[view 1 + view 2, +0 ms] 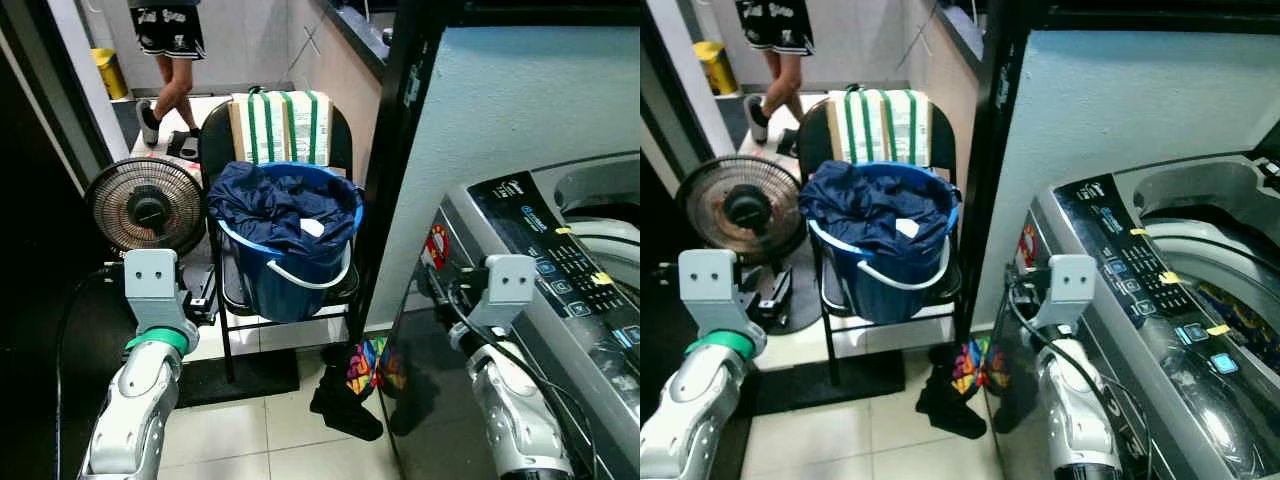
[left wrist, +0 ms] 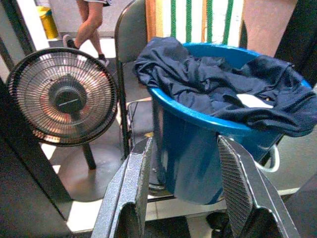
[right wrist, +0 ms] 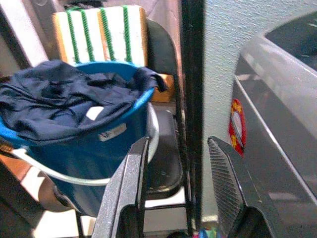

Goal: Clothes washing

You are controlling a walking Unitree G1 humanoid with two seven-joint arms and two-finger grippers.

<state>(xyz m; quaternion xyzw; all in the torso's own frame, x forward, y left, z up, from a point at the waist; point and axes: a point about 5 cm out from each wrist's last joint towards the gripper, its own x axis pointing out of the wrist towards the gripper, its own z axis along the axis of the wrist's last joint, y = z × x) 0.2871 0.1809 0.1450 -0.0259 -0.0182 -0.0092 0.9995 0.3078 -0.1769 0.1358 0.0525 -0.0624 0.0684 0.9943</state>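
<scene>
Resting on a black chair, a blue bucket faces both pincers, fingers apart.

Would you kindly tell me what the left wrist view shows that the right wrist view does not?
The left wrist view alone has the fan, a person's legs behind it, and the open left end effector. The right wrist view alone has the washing machine's side with its round red sticker, and the open right end effector. Both share the blue bucket on the black chair, heaped with navy clothes, before a green-striped box.
</scene>
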